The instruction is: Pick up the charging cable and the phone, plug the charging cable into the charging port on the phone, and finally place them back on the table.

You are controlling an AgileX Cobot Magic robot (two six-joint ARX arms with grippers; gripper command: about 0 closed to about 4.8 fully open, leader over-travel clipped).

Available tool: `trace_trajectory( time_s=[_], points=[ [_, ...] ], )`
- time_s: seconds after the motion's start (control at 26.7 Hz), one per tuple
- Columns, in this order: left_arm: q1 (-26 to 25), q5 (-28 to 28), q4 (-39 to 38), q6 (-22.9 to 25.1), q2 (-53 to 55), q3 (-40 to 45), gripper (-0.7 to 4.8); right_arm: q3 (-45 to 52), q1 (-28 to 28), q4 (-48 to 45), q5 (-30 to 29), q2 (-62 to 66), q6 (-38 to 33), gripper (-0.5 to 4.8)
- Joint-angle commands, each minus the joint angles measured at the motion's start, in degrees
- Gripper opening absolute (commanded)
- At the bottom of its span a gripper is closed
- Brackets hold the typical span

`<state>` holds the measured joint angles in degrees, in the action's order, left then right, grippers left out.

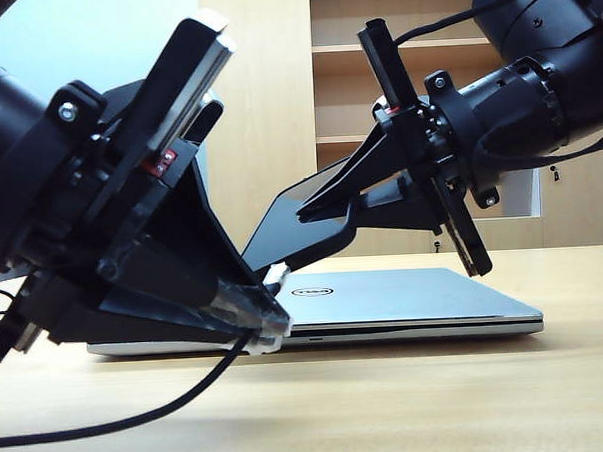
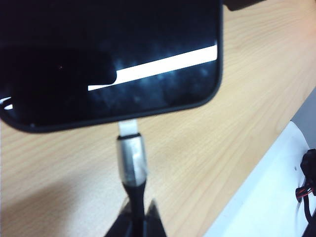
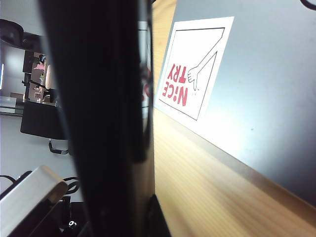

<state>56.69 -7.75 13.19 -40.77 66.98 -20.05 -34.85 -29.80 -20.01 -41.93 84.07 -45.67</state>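
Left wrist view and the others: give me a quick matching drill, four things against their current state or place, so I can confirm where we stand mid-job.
Things:
1. phone
2. cable
3. laptop
4. sticker

States:
A. lying closed on the table
B. pinched in the left end effector, plug tip at the phone's short edge
C. held above the table by the right end effector
D. on the laptop lid, red lettering

Pairs: 1-C, 2-B, 3-A, 4-D
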Motion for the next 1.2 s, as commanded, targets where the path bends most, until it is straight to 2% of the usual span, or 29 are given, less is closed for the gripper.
trace_trajectory(
  time_s=[0.04, 0.45, 0.64, 1.2],
  points=[
    [-0.1, 0.9, 2.4, 0.1, -0.2, -0.2, -0.07, -0.3, -0.3, -0.9, -1.9, -0.3, 0.4, -0.06],
    [-0.1, 0.9, 2.3, 0.3, -0.2, -0.2, -0.07, -0.3, -0.3, 0.2, -4.7, -0.3, 2.6, -0.06],
    [-0.1, 0.9, 2.3, 0.2, -0.2, -0.2, -0.07, -0.3, -0.3, 0.7, -5.8, -0.3, -0.7, -0.06],
    [-0.1, 0.9, 2.3, 0.2, -0.2, -0.2, -0.07, -0.4, -0.2, -1.3, -2.5, -0.3, -3.9, -0.06]
  ],
)
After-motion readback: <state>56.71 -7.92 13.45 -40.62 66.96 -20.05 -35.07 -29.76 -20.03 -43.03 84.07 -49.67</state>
